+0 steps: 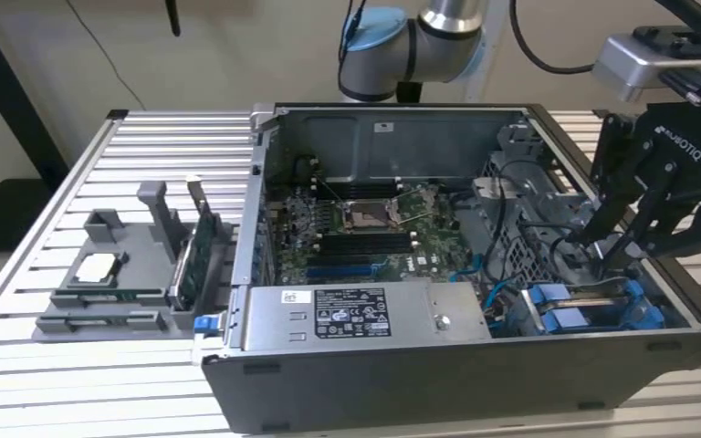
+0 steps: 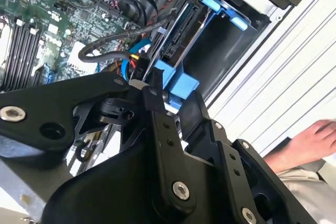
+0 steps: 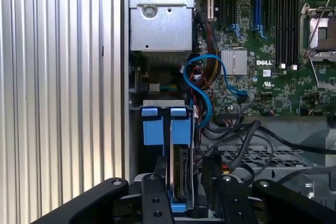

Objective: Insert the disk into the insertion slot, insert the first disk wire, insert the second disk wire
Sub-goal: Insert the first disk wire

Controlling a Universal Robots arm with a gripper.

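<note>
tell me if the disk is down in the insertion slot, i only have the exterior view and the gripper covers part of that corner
observer: in the first wrist view the disk stands on edge inside the insertion slot.
operator: where are the jaws
observer: open. The gripper straddles the disk's end, and a gap shows between the disk and one jaw.
operator: anything around i can't see from here
observer: yes, in the second wrist view a person's hand shows by the edge of the slatted table.
</note>
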